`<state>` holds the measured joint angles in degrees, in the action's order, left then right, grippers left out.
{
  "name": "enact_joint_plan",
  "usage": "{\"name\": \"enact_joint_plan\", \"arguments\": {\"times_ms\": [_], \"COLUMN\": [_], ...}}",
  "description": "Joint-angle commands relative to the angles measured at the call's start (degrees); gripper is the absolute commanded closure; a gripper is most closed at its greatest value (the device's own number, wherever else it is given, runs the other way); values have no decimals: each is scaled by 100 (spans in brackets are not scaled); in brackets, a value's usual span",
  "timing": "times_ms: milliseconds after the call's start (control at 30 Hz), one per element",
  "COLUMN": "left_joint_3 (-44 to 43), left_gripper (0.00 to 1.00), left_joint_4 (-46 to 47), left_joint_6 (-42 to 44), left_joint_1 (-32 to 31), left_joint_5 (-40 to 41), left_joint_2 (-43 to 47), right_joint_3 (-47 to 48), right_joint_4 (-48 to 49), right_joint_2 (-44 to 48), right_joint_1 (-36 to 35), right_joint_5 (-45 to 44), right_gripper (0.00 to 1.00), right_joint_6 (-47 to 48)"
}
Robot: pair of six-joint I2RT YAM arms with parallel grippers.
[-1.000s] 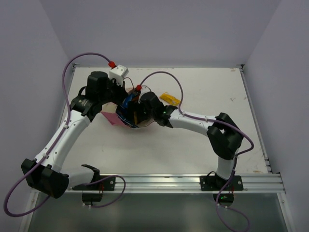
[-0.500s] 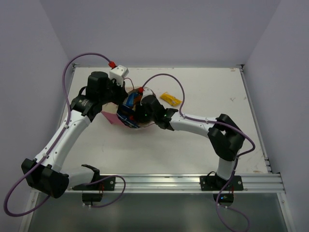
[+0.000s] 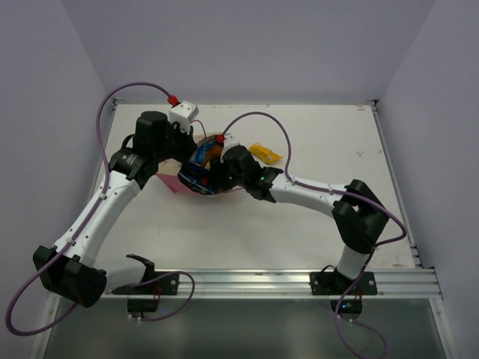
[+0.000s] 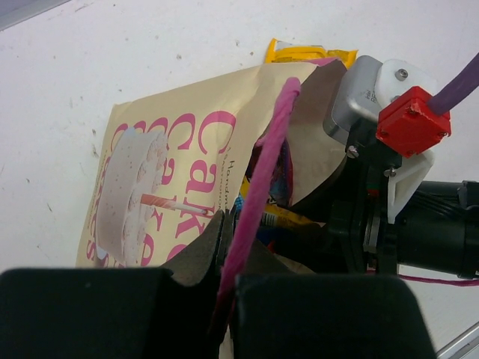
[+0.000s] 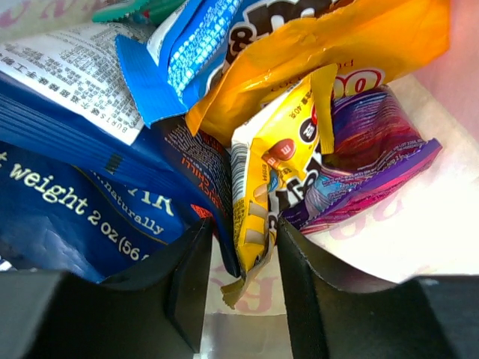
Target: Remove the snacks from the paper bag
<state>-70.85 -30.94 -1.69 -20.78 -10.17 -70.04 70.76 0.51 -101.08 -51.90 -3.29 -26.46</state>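
From above, the paper bag (image 3: 172,182) is held upright, with a yellow packet (image 3: 264,153) resting just beside it. At the left wrist, the left gripper (image 4: 224,299) is clamping the bag's rim (pink handle (image 4: 262,172) included). At the right wrist, the right gripper (image 5: 243,288) is straddling a yellow M&M's packet (image 5: 262,187) inside the bag, beside an orange pouch (image 5: 337,45). It is not squeezing.
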Motion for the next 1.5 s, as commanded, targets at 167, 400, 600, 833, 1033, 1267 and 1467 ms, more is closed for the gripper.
{"name": "enact_joint_plan", "arguments": {"times_ms": [167, 400, 600, 833, 1033, 1267, 1467], "left_joint_3": [19, -17, -25, -17, 10, 19, 27], "left_gripper": [100, 100, 100, 100, 100, 100, 100], "left_joint_4": [-35, -97, -88, -97, -105, -114, -114], "left_joint_6": [143, 143, 143, 143, 143, 143, 143], "left_joint_1": [3, -5, 3, -5, 3, -6, -6], "left_joint_5": [86, 165, 86, 68, 112, 165, 235], "left_joint_2": [122, 157, 131, 113, 113, 140, 157], "right_joint_3": [-36, -168, 33, 131, -18, -89, -54], "right_joint_4": [45, 37, 54, 28, -16, -34, -236], "right_joint_2": [615, 906, 590, 308, 246, 448, 1211], "right_joint_1": [276, 426, 435, 417, 417, 435, 532], "right_joint_5": [294, 180, 294, 619, 619, 391, 443], "right_gripper": [51, 50, 51, 51, 67, 100, 100], "right_joint_6": [-210, -193, -219, -263, -211, -26, 237]}}
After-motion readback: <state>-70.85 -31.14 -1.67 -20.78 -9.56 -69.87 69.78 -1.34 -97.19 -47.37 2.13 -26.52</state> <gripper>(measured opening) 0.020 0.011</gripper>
